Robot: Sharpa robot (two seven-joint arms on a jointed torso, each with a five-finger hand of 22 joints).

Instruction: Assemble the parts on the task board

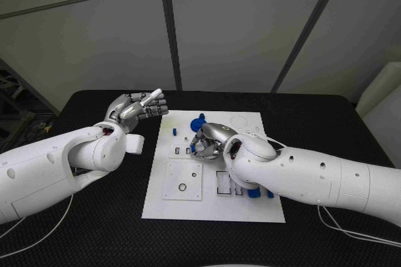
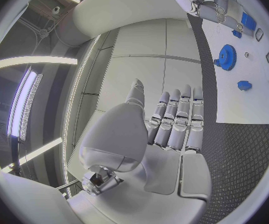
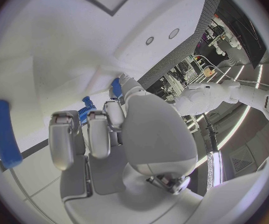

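The white task board (image 1: 213, 206) lies in the middle of the black table. A blue gear (image 1: 199, 124) (image 2: 226, 57) and a small blue peg (image 1: 174, 131) (image 2: 244, 85) stand near its far edge. My right hand (image 1: 213, 141) (image 3: 109, 129) is above the board just on the near side of the gear, fingers curled, and pinches a small blue part (image 3: 116, 87) at its fingertips. My left hand (image 1: 138, 108) (image 2: 172, 119) hangs raised off the board's far left corner, fingers side by side and thumb out, holding nothing.
A raised white inset (image 1: 182, 180) with a black ring (image 1: 182, 187) sits on the board's near left. Blue pieces (image 1: 251, 191) lie next to the empty slots beside my right forearm. A blue oblong part (image 3: 4, 134) lies on the board (image 3: 47, 45).
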